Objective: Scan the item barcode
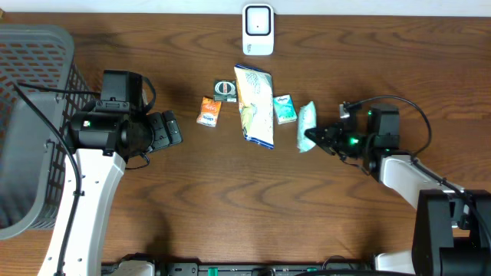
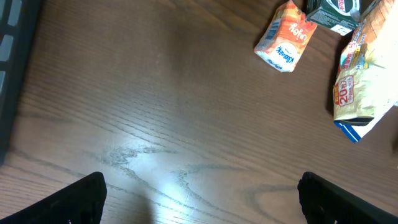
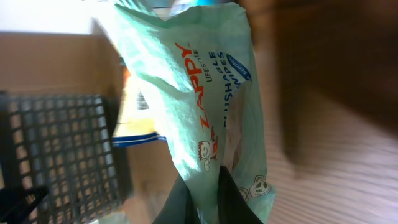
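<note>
Firmly clamped on the wipes pack [image 3: 199,93], my right fingers [image 3: 233,202] should turn its unseen barcode squarely toward the scanner [image 1: 258,29]; my left fingers [image 2: 74,199] hang wide apart.

right gripper [image 3: 202,186]: clamped on green wipes pack [image 3: 199,106] | grey basket [image 3: 62,155]: left | wooden table [image 3: 336,155]: right

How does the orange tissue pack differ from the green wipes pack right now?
The orange tissue pack lies free on the table; the green wipes pack is clamped in the right end effector. The orange one looks shorter than the green one. Both are soft packets.
</note>
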